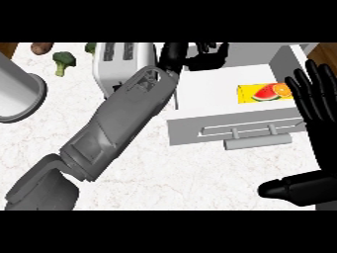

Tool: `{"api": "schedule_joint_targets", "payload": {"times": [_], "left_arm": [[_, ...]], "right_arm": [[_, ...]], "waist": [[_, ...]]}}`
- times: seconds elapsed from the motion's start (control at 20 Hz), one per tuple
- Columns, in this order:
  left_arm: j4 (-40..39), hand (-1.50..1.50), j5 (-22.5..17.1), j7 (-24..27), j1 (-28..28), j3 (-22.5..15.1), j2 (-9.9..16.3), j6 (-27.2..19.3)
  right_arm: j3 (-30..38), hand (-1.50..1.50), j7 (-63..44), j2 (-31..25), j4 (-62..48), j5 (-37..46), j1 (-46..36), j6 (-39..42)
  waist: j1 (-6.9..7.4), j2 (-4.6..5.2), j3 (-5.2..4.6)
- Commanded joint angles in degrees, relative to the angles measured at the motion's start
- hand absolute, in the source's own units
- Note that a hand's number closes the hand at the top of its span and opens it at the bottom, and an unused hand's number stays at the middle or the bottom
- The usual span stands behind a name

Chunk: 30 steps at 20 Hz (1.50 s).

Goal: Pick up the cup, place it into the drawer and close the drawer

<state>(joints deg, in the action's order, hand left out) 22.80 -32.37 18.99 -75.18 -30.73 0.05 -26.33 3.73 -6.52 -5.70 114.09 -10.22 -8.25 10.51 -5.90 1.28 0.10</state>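
The left hand (192, 55) is reaching over the back of the open drawer (222, 123), its fingers curling around nothing. The cup cannot be made out anywhere. Something is lying inside the drawer toward its right side. The right hand (320, 108) is resting open beside the drawer's right edge, fingers straight. A toaster (120, 62) is standing left of the drawer.
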Motion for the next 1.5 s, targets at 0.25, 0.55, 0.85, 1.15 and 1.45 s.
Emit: {"api": "schedule_joint_targets", "payload": {"times": [0.25,0.55,0.85,1.15,1.45], "left_arm": [[0.8,-1.50,-5.0,0.6,-0.3,-3.0,0.0,-1.6],[4.5,-1.50,-9.8,6.6,0.3,-0.6,0.0,2.0],[7.0,-1.50,-13.6,10.1,2.9,2.6,0.0,4.6],[14.3,-1.50,-12.6,7.4,7.2,5.7,3.1,3.1],[28.2,-1.50,-13.8,3.0,18.7,6.8,11.3,2.4]], "right_arm": [[-0.4,-1.50,-1.8,0.5,1.6,-2.4,-1.8,0.0],[0.1,-1.50,-1.8,1.3,-0.6,-5.0,-1.7,0.4],[1.4,-1.50,-3.9,-0.9,4.6,-8.3,1.5,2.5],[-0.3,1.50,-2.0,-4.8,7.8,-4.2,5.9,8.1],[4.4,1.50,-0.3,-10.8,5.5,-2.8,6.9,12.7]], "waist": [[-1.51,0.34,-0.03],[1.56,-0.25,-0.07],[3.59,-0.93,-0.09],[6.14,-1.72,-0.14],[7.63,-2.00,-0.12]]}}
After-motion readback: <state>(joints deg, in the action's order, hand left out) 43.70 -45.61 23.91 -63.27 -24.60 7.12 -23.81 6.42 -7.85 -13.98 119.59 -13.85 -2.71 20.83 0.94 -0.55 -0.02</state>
